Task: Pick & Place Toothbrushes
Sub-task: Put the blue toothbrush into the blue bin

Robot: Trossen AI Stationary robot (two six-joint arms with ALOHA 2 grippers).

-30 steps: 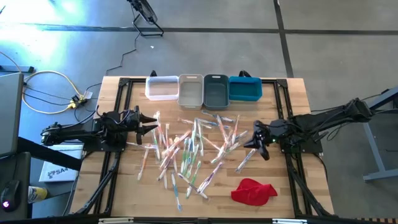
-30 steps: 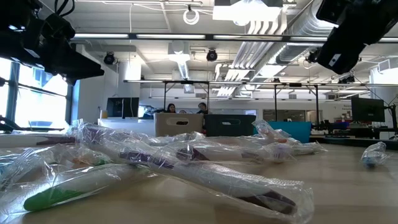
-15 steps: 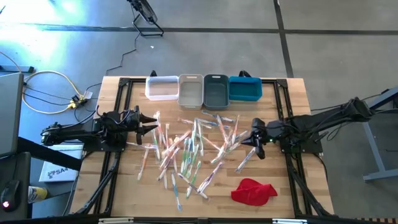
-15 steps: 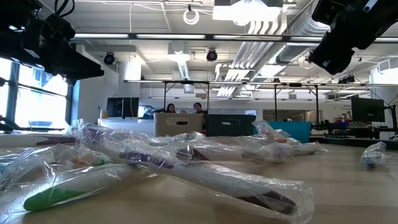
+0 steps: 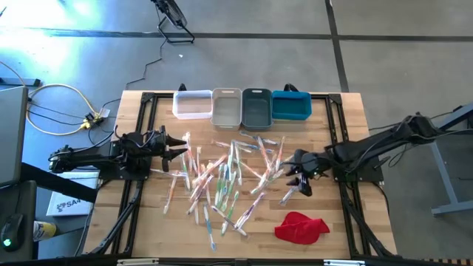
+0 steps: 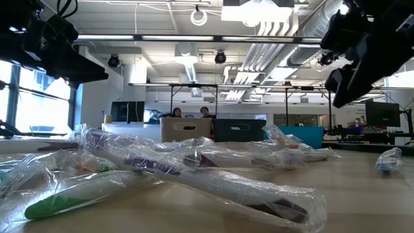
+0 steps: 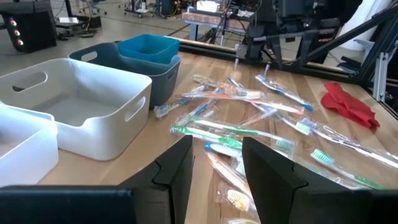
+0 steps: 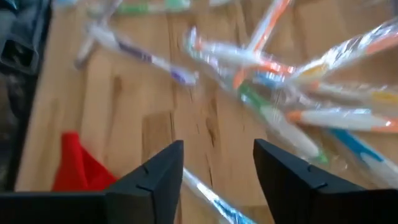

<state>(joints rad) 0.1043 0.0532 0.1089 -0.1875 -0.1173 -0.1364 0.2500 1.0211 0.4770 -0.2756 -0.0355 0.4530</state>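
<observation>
While the left gripper (image 5: 179, 147) waits parted and empty at the pile's left edge, the right gripper (image 5: 301, 184) hangs nearer the work, fingers parted, holding nothing, above a clear-wrapped blue-handled toothbrush (image 5: 293, 191) lying diagonally beside the heap of wrapped toothbrushes (image 5: 225, 177) mid-table

Overhead view: you see even, bright light, with blue-white glare on the floor (image 5: 44, 22) at upper left. Low view: ceiling lamps (image 6: 259, 13) bloom, and the nearest wrappers (image 6: 162, 175) glint. Right wrist view: motion blur smears the toothbrushes (image 8: 298, 93).
</observation>
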